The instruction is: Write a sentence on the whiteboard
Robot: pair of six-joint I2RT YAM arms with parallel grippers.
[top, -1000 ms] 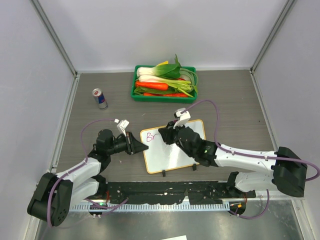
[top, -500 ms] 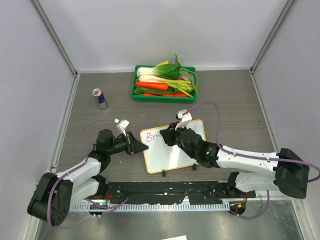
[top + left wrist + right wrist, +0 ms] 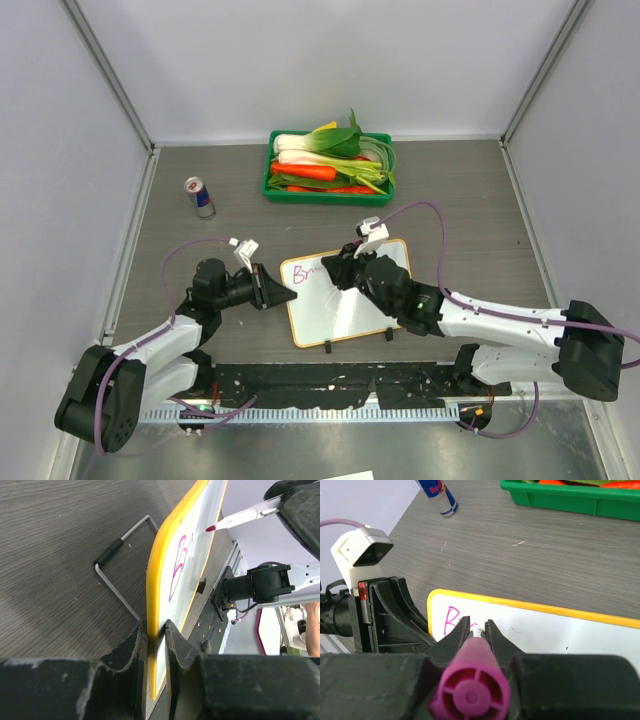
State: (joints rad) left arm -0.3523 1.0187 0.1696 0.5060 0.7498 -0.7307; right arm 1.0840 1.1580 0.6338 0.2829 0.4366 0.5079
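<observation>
The whiteboard (image 3: 350, 310), white with a yellow rim, stands propped at a tilt on the table in front of both arms. My left gripper (image 3: 283, 295) is shut on its left edge; in the left wrist view the rim (image 3: 155, 580) runs between the fingers (image 3: 135, 640). My right gripper (image 3: 338, 272) hovers over the board's upper left, shut on a purple marker (image 3: 472, 680). The marker's tip (image 3: 210, 528) is at the board face. Of the sentence, only purple "Br" (image 3: 451, 621) shows at the top left; the gripper hides what lies just right of it.
A green tray (image 3: 275, 190) of vegetables stands at the back centre. A drink can (image 3: 200, 196) stands upright at the back left. A bent wire stand (image 3: 120, 585) lies beside the board's edge. Two black clips sit on the board's near edge.
My right gripper has shifted a little to the right along the board's top line with the marker. The left gripper and the board have not moved.
</observation>
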